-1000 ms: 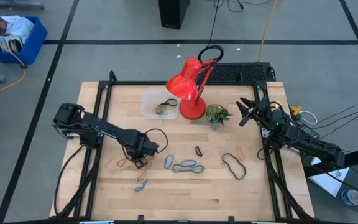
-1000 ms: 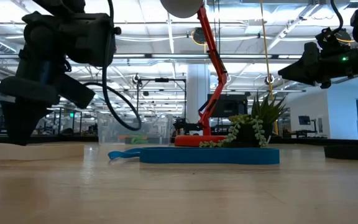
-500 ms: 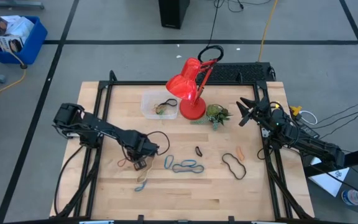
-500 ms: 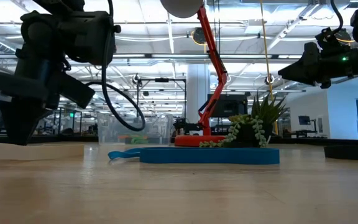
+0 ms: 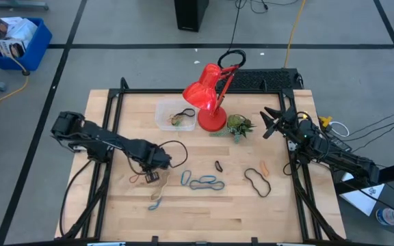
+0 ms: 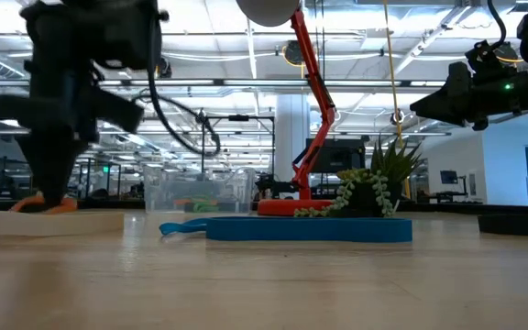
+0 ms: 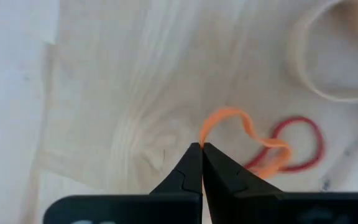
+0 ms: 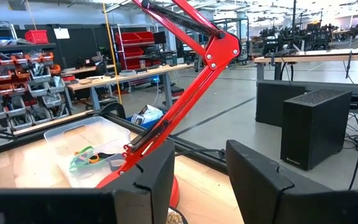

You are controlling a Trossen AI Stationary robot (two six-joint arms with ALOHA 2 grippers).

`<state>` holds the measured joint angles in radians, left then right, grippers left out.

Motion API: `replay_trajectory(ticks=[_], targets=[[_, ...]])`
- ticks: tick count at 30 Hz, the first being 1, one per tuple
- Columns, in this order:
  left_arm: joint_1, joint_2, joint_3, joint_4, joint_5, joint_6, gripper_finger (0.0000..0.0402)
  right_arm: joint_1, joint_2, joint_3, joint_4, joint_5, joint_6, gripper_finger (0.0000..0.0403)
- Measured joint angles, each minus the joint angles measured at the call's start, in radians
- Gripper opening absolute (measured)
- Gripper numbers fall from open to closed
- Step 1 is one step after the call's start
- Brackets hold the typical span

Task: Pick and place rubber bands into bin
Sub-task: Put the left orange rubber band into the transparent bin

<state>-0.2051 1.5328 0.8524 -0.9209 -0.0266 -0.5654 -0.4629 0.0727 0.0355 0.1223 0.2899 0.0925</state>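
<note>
My left gripper (image 5: 150,176) points down over the table's left half, shut on an orange rubber band (image 7: 235,121). A red band (image 7: 300,144) and a tan band (image 7: 319,68) lie flat on the wood just beyond it. More rubber bands lie toward the middle and right: blue-grey ones (image 5: 206,183), a black one (image 5: 256,182), a small orange one (image 5: 265,167). The clear bin (image 5: 175,115) stands at the back with a few bands inside. My right gripper (image 5: 269,123) hangs open at the back right, clear of everything. My left gripper pinches the orange rubber band between its two fingertips at one end of the loop (image 7: 202,142), coming from above with the fingers pointing down. The band arches slack away from the tips; its far end (image 7: 272,158) trails down beside the red band, at about table level (image 6: 46,205).
A red desk lamp (image 5: 207,96) and a small green plant (image 5: 238,126) stand at the back middle, next to the bin. A dark band (image 5: 219,165) lies mid-table and a tan-and-blue one (image 5: 157,202) near the front. A blue crate (image 5: 16,41) sits on the floor.
My left gripper has shut on the orange rubber band, rolled a little about its own axis and risen slightly. The pinched end of the band has come up with the fingertips. My right arm has kept still.
</note>
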Motion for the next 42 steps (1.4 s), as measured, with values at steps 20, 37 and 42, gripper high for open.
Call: replay_trajectory(ticks=[20, 37, 42], targets=[[0.002, -0.682, 0.004, 0.269, -0.425, 0.324, 0.0003, 0.0, 0.0, 0.0, 0.0, -0.002, 0.0, 0.0141], [0.246, -0.601, 0.005, 0.514, -0.52, 0.501, 0.0004, 0.0, 0.0, 0.0, 0.0, -0.001, -0.004, 0.0141], [0.351, -0.463, 0.005, 0.619, -0.473, 0.542, 0.0003, 0.0, 0.0, 0.0, 0.0, -0.001, -0.004, 0.0141]])
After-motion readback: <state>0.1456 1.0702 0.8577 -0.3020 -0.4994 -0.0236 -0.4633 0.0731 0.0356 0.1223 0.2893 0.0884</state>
